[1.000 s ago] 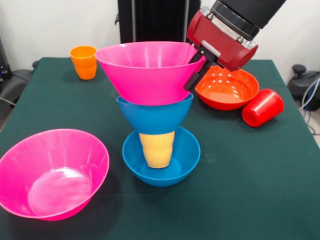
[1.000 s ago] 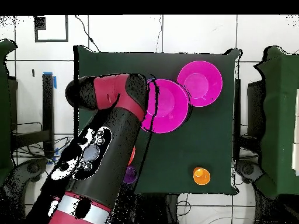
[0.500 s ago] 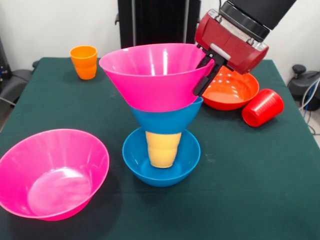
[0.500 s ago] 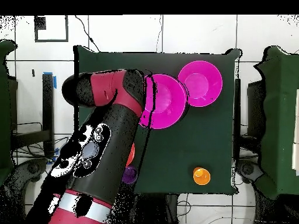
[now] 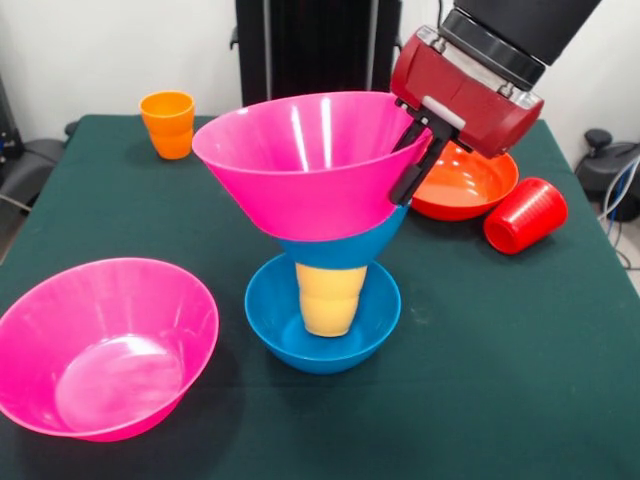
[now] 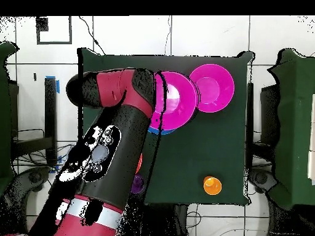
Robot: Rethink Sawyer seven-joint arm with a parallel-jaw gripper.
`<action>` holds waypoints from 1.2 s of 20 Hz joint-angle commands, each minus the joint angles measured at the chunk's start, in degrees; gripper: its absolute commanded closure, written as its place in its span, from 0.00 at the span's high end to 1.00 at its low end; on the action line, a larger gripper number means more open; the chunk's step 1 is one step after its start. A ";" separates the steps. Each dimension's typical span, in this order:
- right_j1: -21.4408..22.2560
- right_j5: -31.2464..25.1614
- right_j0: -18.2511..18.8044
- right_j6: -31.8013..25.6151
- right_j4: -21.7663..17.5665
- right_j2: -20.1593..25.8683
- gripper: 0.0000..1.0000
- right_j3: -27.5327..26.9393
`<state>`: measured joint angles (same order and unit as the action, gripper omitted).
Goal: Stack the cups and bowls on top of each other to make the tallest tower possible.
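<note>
From the front, a large pink bowl (image 5: 300, 165) is seen pinched by its rim in the gripper (image 5: 412, 160) and held tilted over the tower (image 5: 325, 290): a blue bowl (image 5: 322, 312), a yellow cup (image 5: 328, 297) and a second blue bowl (image 5: 345, 248), which lies under the held bowl's gripper-side half. From overhead, the pink bowl (image 6: 175, 101) is shown off-centre, blue (image 6: 161, 129) peeking out at its robot-side edge. A shift back over the stack is judged necessary before release.
</note>
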<state>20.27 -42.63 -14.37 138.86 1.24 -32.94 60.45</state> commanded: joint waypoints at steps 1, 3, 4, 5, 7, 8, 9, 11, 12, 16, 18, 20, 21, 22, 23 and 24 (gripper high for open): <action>-2.59 3.76 0.73 -0.51 -1.58 7.83 0.00 -3.15; -3.38 4.71 0.36 0.40 -2.04 6.84 0.00 -3.80; -3.88 5.22 0.16 0.97 -2.28 6.23 0.00 -4.23; -4.17 5.41 0.24 1.06 -2.32 6.05 0.00 -4.60; -4.83 6.11 0.10 1.61 -2.55 5.30 0.00 -5.26; -5.17 6.37 -0.02 1.91 -2.68 4.83 0.00 -5.61; -5.51 6.64 -0.15 2.20 -2.80 4.37 0.00 -5.97; -6.11 6.98 -0.51 2.81 -3.14 3.22 0.00 -6.72; -6.52 7.48 -0.73 3.30 -3.27 2.57 0.00 -7.01; -7.78 8.83 -1.41 4.87 -3.22 0.65 0.00 -7.65; -8.20 8.96 -1.56 5.10 -2.82 0.10 0.00 -7.95; -8.57 9.14 -1.68 5.37 -2.44 -0.34 0.00 -8.12; -8.69 9.29 -1.71 5.46 -2.26 -0.45 0.00 -8.14; -8.89 9.49 -1.79 5.85 -2.04 -0.69 0.00 -8.17; -9.10 9.68 -1.87 6.24 -1.82 -0.93 0.00 -8.20; -9.29 9.63 -1.93 6.56 -1.52 -1.05 0.00 -8.38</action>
<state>13.02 -34.86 -15.51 138.86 1.26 -36.05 53.73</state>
